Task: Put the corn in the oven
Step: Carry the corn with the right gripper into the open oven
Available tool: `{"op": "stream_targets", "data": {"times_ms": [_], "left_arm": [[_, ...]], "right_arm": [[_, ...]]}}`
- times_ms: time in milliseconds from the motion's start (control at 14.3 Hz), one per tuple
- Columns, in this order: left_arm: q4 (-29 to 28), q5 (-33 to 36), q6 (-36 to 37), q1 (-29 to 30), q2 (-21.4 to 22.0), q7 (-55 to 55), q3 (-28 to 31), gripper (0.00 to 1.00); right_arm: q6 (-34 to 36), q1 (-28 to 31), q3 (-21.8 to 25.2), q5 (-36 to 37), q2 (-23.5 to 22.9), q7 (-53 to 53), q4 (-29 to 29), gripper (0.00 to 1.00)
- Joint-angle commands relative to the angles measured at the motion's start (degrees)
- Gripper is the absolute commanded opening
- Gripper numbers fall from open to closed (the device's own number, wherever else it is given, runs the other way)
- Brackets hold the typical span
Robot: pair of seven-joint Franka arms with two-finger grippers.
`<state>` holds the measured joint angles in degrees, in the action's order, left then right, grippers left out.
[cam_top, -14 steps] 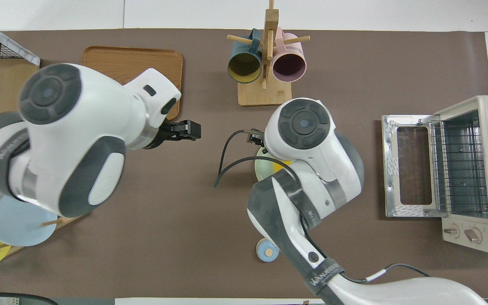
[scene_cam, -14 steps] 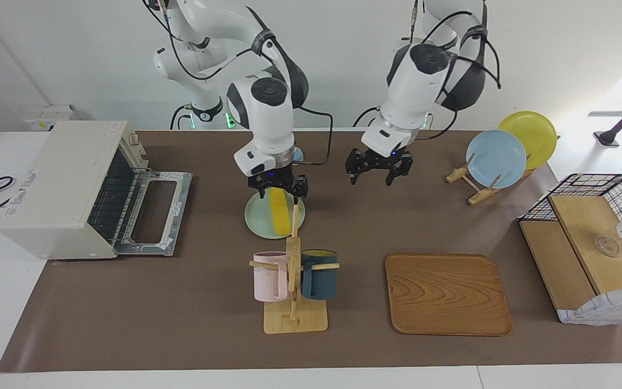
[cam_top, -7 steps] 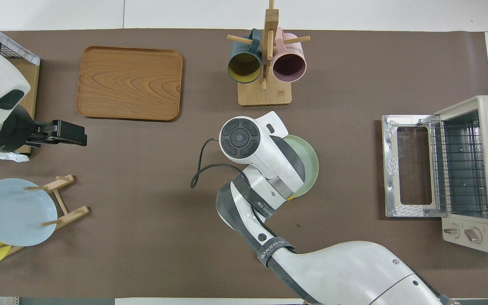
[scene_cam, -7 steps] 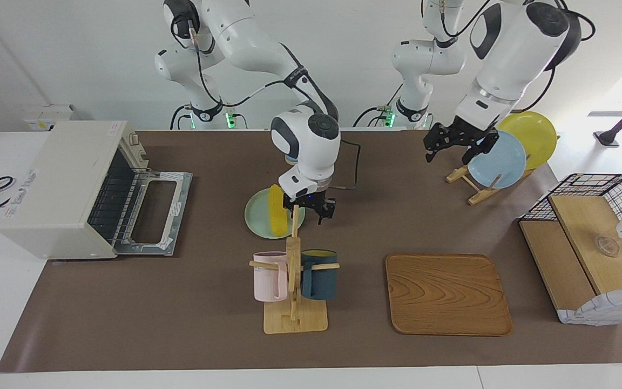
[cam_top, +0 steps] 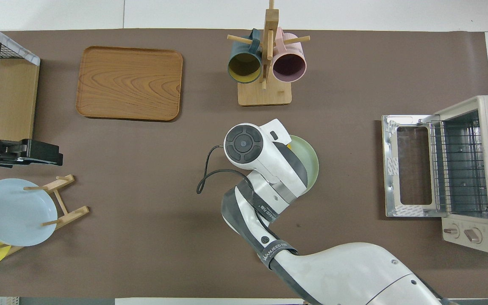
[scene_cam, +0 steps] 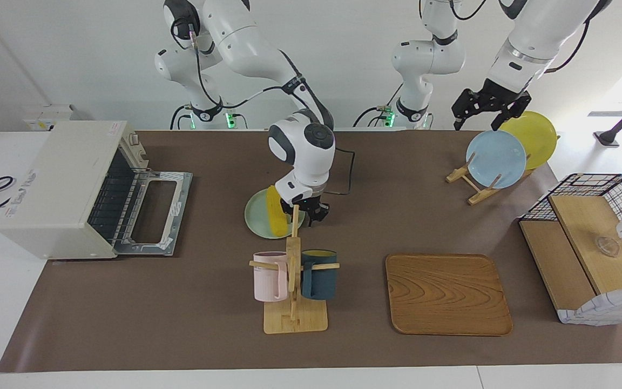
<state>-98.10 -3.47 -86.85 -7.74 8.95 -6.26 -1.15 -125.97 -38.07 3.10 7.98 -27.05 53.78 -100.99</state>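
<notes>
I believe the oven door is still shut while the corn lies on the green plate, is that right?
Not quite: the oven door is open, folded down flat in front of it, as the facing view shows. The corn does lie on the green plate.

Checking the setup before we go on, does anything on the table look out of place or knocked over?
Nothing stands out. The corn lies on the green plate, the oven door is down with its rack showing, and both mugs hang on their stand.
</notes>
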Motion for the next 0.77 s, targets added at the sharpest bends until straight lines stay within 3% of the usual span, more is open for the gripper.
{"op": "stream_targets", "data": {"times_ms": [0,70,280,491,701], "left_arm": [[0.28,1.27,0.46,0.54,-1.64,0.37,-0.61,1.0],[2.02,2.58,0.54,0.54,-3.31,0.45,-0.7,1.0],[7.73,2.68,0.63,1.5,-7.97,0.54,-0.96,1.0],[7.14,2.68,0.54,1.59,-6.67,0.63,-1.14,1.0],[4.59,2.68,0.01,1.33,-5.17,0.63,-1.14,1.0]], "right_arm": [[-1.12,0.18,-0.2,0.1,2.17,0.28,-2.89,0.05],[-1.12,0.27,-0.11,0.1,2.17,0.19,-2.81,0.0],[2.02,0.8,-0.11,0.54,2.0,-1.04,-0.45,0.0],[12.82,1.41,0.33,3.6,1.91,-5.34,6.31,0.0],[16.35,6.93,0.5,4.49,5.41,-6.4,5.55,0.0]]}}
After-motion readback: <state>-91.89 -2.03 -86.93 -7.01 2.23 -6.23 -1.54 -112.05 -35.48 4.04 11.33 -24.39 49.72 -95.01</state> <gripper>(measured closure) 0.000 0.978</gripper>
